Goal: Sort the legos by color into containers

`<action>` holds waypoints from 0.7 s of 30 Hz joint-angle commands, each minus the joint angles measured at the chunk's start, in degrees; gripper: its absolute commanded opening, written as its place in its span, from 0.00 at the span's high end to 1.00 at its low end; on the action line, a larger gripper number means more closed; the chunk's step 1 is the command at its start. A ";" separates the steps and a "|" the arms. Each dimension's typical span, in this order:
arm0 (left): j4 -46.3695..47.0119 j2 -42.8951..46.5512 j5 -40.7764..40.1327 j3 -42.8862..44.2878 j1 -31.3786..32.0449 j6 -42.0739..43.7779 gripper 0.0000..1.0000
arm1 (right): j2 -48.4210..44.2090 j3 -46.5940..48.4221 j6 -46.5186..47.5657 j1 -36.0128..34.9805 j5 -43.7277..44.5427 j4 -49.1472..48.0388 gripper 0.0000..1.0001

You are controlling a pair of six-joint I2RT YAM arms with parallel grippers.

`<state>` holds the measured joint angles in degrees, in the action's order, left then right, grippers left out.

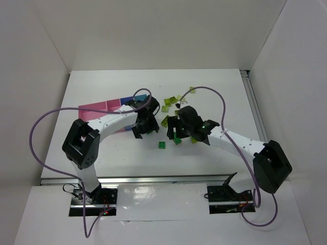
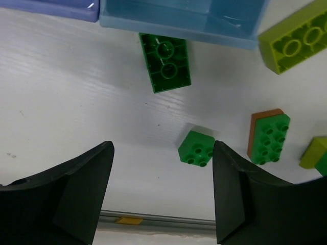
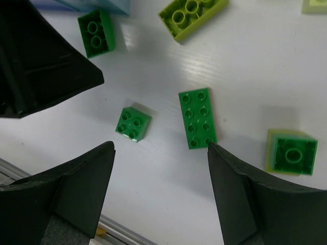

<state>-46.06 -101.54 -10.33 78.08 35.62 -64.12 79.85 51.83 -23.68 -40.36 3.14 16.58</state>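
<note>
- Two claws, both spread wide and holding nothing: the left claw (image 2: 163, 199) and the right claw (image 3: 161, 189) hover low over the white tabletop (image 2: 76, 102), close together.
- One small square green brick (image 2: 196, 148) lies flat, studs up, just past the left claw's gap toward 1 o'clock. What looks like the same brick sits at 11 o'clock of the right claw's gap.
- The step in hand appears to be picking a dark green brick. To do it well, only one claw should commit to it. Centre the gap over the brick, square the fingers to its flat sides, come straight down, then close.
- A long green brick (image 3: 197, 118) lies just beside the square one, at 12 o'clock of the right claw. It is an easy second target, but a finger could nudge it.
- The light blue bin (image 2: 179, 20) stands at 12 o'clock of the left claw, and the darker blue bin (image 2: 51, 6) at 11 o'clock. The pink bins (image 1: 97, 108) run on toward 9 o'clock.
- An upturned green brick (image 2: 165, 62) rests against the light blue bin's wall, and an upturned yellow-green brick (image 2: 296, 43) lies at 2 o'clock.
- The main obstruction is the left claw's black body, which fills the right wrist view's 10 o'clock corner. I judge a clash likely if both claws descend.
</note>
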 commanded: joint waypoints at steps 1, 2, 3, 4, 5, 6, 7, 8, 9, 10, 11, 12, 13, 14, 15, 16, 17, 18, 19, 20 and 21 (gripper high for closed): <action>-2.64 -0.94 -3.90 0.67 0.16 -6.63 0.18 | -3.65 -2.08 -4.97 -1.91 1.87 0.91 0.20; -1.67 -1.55 -3.91 0.67 0.16 -6.63 0.17 | -4.35 -2.09 -4.97 -1.92 1.87 1.43 0.20; -0.27 -1.56 -3.91 -0.03 -0.63 -6.63 0.17 | -4.88 -2.70 -5.58 -2.44 1.87 1.44 0.20; -0.26 -2.52 -3.91 -0.04 -1.33 -6.63 0.17 | -4.88 -2.70 -5.59 -2.44 2.40 1.44 0.20; 0.44 -3.05 -3.91 -0.04 -1.34 -6.63 0.17 | -5.41 -2.70 -5.59 -2.44 2.40 1.44 0.20; 0.97 -4.36 -3.91 -0.04 -1.34 -6.63 0.17 | -5.41 -2.70 -5.59 -2.97 2.40 1.44 0.20; 0.98 -4.89 -3.91 0.57 -1.34 -6.63 0.17 | -5.41 -2.70 -5.59 -2.97 2.40 1.44 0.20; 1.58 -4.90 -3.91 0.58 -1.86 -6.63 0.17 | -5.41 -2.70 -5.59 -2.97 2.40 1.44 0.20; 2.63 -5.60 -3.91 0.58 -1.87 -6.11 0.18 | -5.41 -2.70 -5.59 -2.97 2.40 1.44 0.20; 3.86 -6.47 -3.91 0.58 -1.87 -5.59 0.20 | -4.71 -3.22 -5.59 -2.97 2.40 1.44 0.20; 5.18 -7.26 -3.91 0.58 -1.87 -5.58 0.24 | -4.71 -3.23 -5.06 -2.97 1.01 1.44 0.20; 5.19 -8.14 -3.91 1.27 -1.87 -5.06 0.24 | -3.84 -3.23 -5.06 -2.97 0.21 0.92 0.20; 5.19 -9.98 -3.91 2.33 -1.87 -5.05 0.25 | -3.22 -3.23 -5.06 -2.97 -0.49 0.91 0.20; 5.19 -10.52 -3.91 2.34 -2.47 -4.44 0.25 | -3.21 -2.71 -5.06 -4.36 -0.50 0.91 0.20; 5.72 -10.52 -4.43 2.34 -2.48 -4.44 0.25 | -2.69 -2.70 -5.06 -4.90 -0.50 0.91 0.20; 6.68 -10.52 -4.44 2.34 -2.48 -4.44 0.25 | -2.69 -2.70 -5.06 -5.51 -0.50 0.91 0.20; 7.91 -10.52 -3.83 1.47 -2.48 -3.13 0.25 | -1.99 -2.70 -6.54 -6.83 -0.50 0.91 0.20; 9.05 -10.52 -3.30 1.46 -2.48 -2.51 0.29 | -1.46 -2.70 -7.51 -7.45 -0.50 0.91 0.20; 9.06 -11.05 -3.30 1.46 -2.48 -2.50 0.31 | -1.46 -3.31 -8.74 -7.45 -0.50 0.91 0.20; 9.06 -11.05 -2.51 1.46 -2.48 -1.63 0.34 | -0.67 -3.84 -10.40 -8.93 -1.54 -0.48 0.20; 9.06 -11.75 -1.81 1.98 -2.48 -1.62 0.37 | -0.66 -4.54 -11.12 -9.56 -1.55 -0.49 0.20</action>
<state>-38.92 -112.16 -13.17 78.61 33.50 -67.51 78.32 48.93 -30.98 -47.88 2.55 17.45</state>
